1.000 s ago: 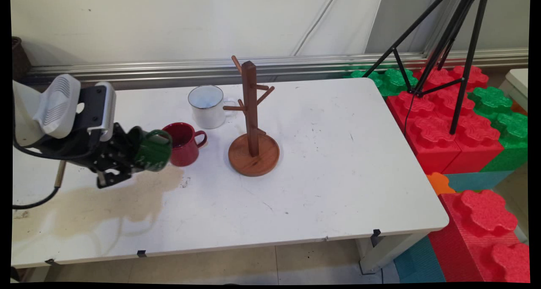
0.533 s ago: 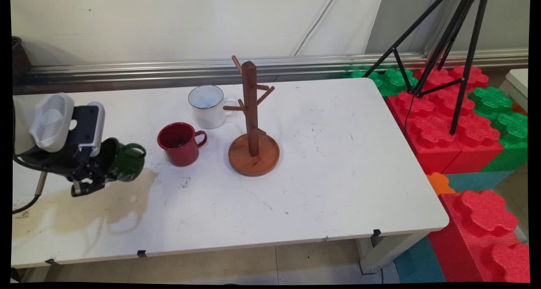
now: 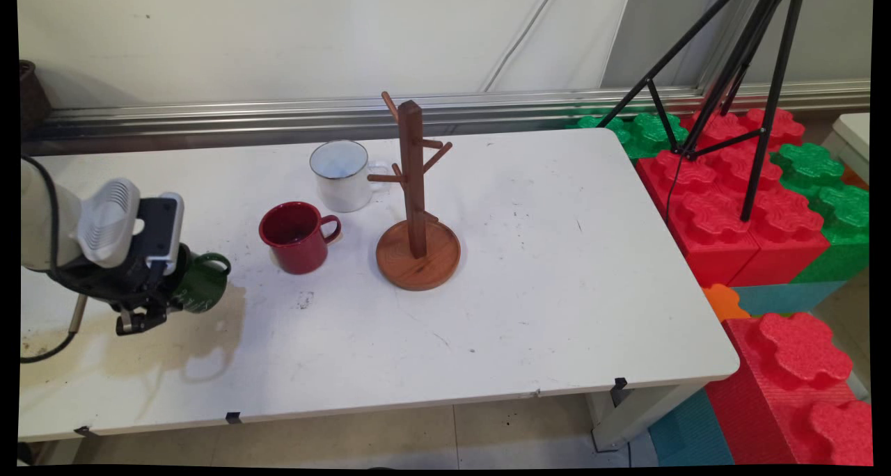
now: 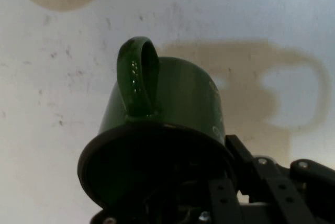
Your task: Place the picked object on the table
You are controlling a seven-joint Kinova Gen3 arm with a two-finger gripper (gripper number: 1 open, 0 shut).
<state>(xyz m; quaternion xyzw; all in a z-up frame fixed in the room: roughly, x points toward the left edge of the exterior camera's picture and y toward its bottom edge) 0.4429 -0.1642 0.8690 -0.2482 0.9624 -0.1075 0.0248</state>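
Gripper: your gripper [image 3: 161, 296] was clenched on the green mug's [image 3: 200, 284] rim, holding it tilted above the table's [image 3: 557, 288] left side.
Red mug: it stood upright [image 3: 296, 237] just beyond, apart.
White mug: it sat [image 3: 340, 176] farther back, beside the wooden mug tree [image 3: 416, 204].

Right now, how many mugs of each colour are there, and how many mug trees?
Green mug, held in the claw: 1
Red mug: 1
White mug: 1
Wooden mug tree: 1
Total: 4
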